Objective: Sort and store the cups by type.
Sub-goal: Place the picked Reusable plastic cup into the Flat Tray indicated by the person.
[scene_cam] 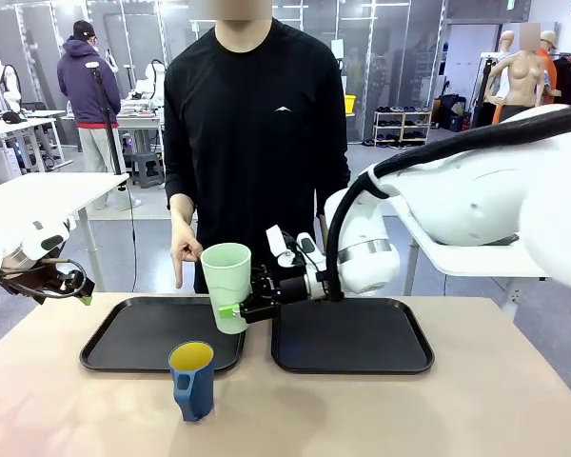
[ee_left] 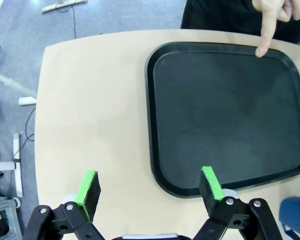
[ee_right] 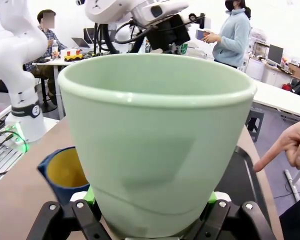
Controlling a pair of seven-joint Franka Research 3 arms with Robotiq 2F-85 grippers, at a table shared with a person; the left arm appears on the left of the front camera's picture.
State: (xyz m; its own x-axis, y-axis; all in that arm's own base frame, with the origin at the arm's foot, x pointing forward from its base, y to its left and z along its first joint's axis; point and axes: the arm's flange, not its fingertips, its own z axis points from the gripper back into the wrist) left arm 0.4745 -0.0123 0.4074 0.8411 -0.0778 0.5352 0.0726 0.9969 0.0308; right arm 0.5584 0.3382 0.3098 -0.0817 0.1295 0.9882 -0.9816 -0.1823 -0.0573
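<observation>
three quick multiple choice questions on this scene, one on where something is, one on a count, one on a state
1. Where does the blue mug stand?
A on a tray
B in the person's hand
C on the table, in front of the trays

2. How many black trays are there?
A one
B two
C three

3. The right gripper is:
A shut on the green tumbler
B open, holding nothing
C shut on the mug

Answers:
1 C, its base sits on bare tabletop.
2 B, the left tray and right tray lie side by side.
3 A, its pads clamp the tumbler's lower part.
</observation>
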